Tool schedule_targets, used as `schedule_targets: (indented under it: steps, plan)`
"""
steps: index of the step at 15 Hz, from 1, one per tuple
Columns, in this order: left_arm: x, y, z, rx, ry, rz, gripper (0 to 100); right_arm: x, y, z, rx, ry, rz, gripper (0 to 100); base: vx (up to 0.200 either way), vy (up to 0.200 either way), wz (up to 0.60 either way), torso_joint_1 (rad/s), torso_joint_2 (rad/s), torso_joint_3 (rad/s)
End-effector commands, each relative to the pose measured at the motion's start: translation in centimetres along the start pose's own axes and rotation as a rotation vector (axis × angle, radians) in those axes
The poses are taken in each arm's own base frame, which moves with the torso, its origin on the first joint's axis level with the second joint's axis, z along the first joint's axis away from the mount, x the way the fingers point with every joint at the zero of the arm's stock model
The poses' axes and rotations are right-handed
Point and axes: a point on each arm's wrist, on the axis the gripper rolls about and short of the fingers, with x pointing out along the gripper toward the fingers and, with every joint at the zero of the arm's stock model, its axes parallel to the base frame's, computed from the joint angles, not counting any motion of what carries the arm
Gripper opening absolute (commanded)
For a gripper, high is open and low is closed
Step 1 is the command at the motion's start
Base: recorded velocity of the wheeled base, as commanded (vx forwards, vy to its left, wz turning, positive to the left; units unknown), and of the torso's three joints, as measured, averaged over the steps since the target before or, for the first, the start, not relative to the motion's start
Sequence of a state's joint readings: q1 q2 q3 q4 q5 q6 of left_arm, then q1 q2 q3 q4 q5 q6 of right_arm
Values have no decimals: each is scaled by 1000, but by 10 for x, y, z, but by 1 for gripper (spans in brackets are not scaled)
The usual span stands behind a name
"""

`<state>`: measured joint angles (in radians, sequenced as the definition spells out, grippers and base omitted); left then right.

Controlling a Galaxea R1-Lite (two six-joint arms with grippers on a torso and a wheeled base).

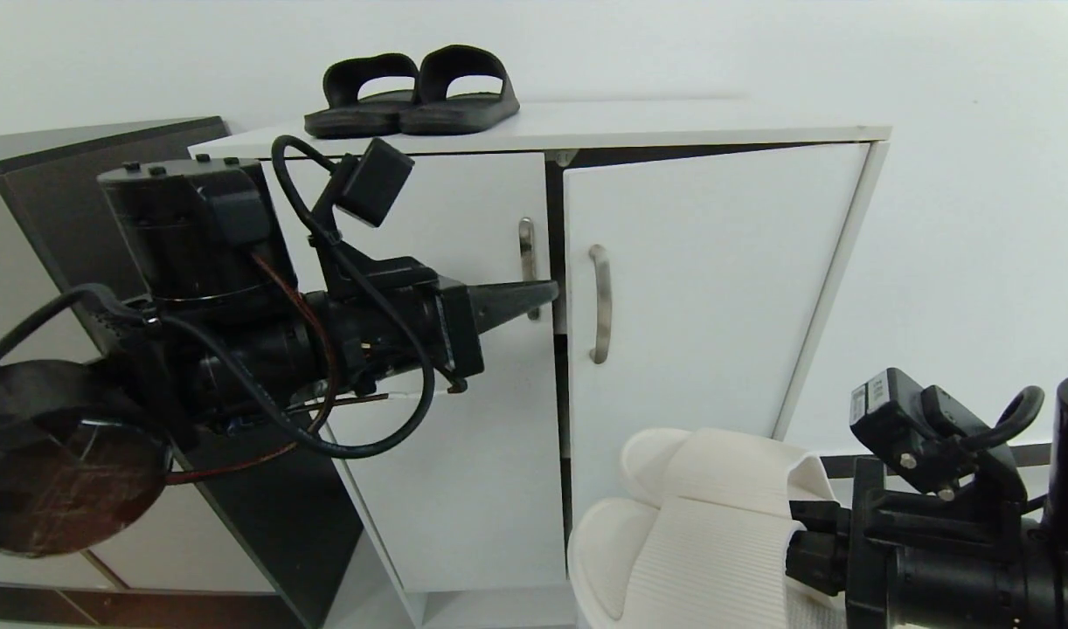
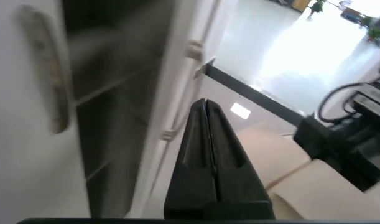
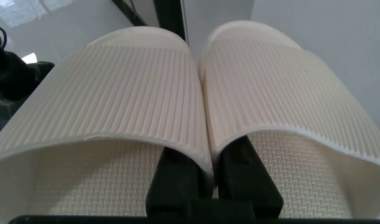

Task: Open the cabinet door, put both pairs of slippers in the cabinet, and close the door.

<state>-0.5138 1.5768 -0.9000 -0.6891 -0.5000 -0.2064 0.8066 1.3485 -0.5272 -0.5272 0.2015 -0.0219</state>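
Door point(image 1: 464, 437) barely ajar at your pressed-together left gripper point(image 1: 538, 293); right gripper point(image 3: 212, 180) pinches the white slippers point(image 1: 700, 515); black slippers point(image 1: 416, 92) sit unstowed atop the cabinet point(image 1: 674, 118).

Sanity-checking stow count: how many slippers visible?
4. Two black slippers sit side by side on the cabinet top; two white slippers are clamped together in the right gripper, low before the right door. The interior is mostly hidden.

black slippers point(image 1: 464, 87) 2 | white slippers point(image 1: 700, 515) 2 | doors point(image 1: 700, 288) 2 | shelves point(image 2: 118, 84) perhaps 2
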Motion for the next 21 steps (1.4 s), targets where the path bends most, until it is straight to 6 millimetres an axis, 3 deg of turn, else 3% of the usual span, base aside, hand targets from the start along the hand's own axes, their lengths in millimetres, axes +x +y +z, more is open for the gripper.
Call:
schedule_targets:
  steps: [1,7,12,17,21]
  plan:
    - [3,18,3,-5,-9,45,0,-1,0,1,-10,-6,0,0,0,0,0,0,0,0]
    - [44,51,3,-4,-17,64,0,-1,0,0,-14,-1,-2,0,0,0,0,0,0,0]
    - [59,59,7,-56,-34,56,0,5,-1,0,-8,11,-2,0,0,0,0,0,0,0]
    - [62,53,8,-78,-37,32,0,13,4,15,93,33,-37,0,0,0,0,0,0,0]
    - [66,18,4,-75,-19,-51,0,4,21,10,83,51,25,0,-200,0,0,8,0,-1]
